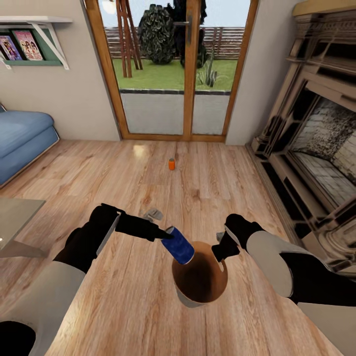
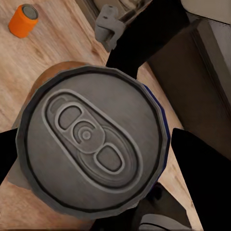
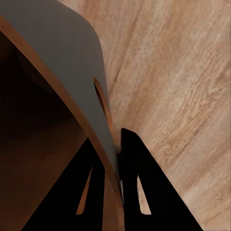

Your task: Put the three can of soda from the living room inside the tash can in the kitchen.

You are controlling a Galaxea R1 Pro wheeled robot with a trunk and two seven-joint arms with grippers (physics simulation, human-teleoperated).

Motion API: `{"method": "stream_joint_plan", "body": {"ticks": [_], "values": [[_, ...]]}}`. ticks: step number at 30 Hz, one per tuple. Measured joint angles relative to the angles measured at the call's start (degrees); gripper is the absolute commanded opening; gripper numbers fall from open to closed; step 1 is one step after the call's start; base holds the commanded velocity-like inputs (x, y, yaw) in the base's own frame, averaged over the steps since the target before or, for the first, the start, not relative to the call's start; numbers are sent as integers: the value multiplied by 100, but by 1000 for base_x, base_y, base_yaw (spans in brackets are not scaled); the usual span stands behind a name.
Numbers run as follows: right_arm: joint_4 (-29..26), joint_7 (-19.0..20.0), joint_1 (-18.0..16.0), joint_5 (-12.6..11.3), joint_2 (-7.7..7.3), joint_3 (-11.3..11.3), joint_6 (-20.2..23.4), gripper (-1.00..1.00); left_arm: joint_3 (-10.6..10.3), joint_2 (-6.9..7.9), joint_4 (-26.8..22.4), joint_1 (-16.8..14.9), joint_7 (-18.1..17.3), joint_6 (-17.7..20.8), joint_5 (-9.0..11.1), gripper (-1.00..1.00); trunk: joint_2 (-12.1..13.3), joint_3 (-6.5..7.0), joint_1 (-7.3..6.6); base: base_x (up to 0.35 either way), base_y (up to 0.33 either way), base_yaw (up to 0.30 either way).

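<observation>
Living room, warm wood floor [image 1: 123, 178], glass doors upper centre of the head view, blue sofa [image 1: 22, 136] at left edge, brick fireplace [image 1: 321, 143] at right. Left gripper [image 1: 165, 235] pinches the dark blue soda can [image 1: 179, 246], which sits tilted between the jaws with its lower end over the rim of the trash can [image 1: 200, 279]; in the left wrist view its silvery top [image 2: 91, 144] faces the camera, a finger on each side. Right gripper [image 1: 221, 254] clamps the bucket's rim [image 3: 84, 72] by the slot handle, one finger [image 3: 144, 187] outside the wall, the other inside. Risks: can is only partly over the opening, so a release now could clip the rim and roll off; one-sided rim grip could let the bucket tip. An orange can [image 1: 171, 164] stands on the floor mid-frame, well apart.
</observation>
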Motion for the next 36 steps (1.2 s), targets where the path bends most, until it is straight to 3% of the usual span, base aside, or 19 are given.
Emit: {"method": "stream_joint_plan", "body": {"ticks": [6, 9, 15, 19, 26, 36], "values": [[-130, -5, 1, -9, 229, 4, 48, -100, -437, -12, -5, 3, 419, -1, 10, -100, 0, 0, 0, 0, 0, 0], [-146, -6, 1, -12, 286, -6, 60, -100, -511, -57, -7, 3, 522, 4, 20, -100, 0, 0, 0, 0, 0, 0], [-172, -21, 0, 8, 327, -1, 65, -100, -660, -111, 12, 8, 700, -13, 0, -100, 0, 0, 0, 0, 0, 0], [-189, -189, -4, 7, 396, 2, 74, -100, -1067, -223, 42, 34, 1212, -37, -3, -100, 0, 0, 0, 0, 0, 0], [-201, -306, -8, -17, 440, -15, 195, -100, -1425, -483, 111, 76, 1936, -69, -17, -100, 0, 0, 0, 0, 0, 0], [-291, -328, -9, -47, 508, -40, 195, -100, -1933, -558, 143, 89, 2367, -160, -12, -100, 0, 0, 0, 0, 0, 0]]}}
